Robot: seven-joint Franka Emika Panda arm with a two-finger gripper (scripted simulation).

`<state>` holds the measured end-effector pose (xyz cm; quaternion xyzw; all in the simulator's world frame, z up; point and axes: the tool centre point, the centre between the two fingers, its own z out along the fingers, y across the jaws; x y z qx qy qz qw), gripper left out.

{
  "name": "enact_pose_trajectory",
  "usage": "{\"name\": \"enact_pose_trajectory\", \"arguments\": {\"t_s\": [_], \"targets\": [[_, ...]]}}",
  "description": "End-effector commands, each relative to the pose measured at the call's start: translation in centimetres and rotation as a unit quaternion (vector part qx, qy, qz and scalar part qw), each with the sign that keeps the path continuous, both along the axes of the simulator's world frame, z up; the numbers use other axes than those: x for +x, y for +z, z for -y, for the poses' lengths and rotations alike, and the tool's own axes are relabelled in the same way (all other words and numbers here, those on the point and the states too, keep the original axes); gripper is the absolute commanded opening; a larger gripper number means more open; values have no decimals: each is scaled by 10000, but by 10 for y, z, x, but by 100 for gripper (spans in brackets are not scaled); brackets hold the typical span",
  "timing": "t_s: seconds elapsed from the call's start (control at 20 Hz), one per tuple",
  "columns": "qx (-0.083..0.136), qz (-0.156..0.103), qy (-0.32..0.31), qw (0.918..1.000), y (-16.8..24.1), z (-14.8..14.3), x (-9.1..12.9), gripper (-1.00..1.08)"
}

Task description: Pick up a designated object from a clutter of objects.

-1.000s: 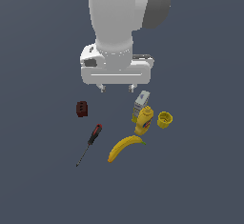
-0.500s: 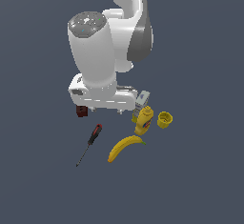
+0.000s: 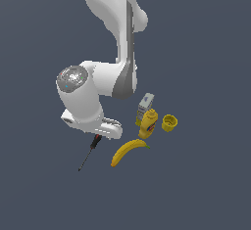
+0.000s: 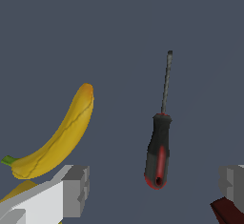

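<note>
Arm has swung down over screwdriver (image 4: 159, 147) | gripper (image 4: 155, 189) fingers apart, handle between them, unheld | banana (image 4: 55, 137) at 9 o'clock | risk: off-centre closing rolls handle away

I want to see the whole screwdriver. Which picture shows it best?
The wrist view: the screwdriver shows whole, red-and-black handle and thin shaft, between the open pincer fingers. In the exterior view the arm hides the top end of the handle, so only the rest of the screwdriver shows.
</note>
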<state>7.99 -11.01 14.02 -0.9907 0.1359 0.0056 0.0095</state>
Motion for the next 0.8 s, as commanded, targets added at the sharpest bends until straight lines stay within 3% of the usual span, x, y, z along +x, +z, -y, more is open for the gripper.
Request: {"name": "enact_pose_trajectory", "arguments": {"t_s": [0.0, 0.4, 0.75], "targets": [[-25, 17, -152, 9999, -21, 12, 4, 100], [-87, 34, -449, 9989, -65, 38, 9, 100], [-101, 30, -506, 9987, -74, 43, 8, 100]]}}
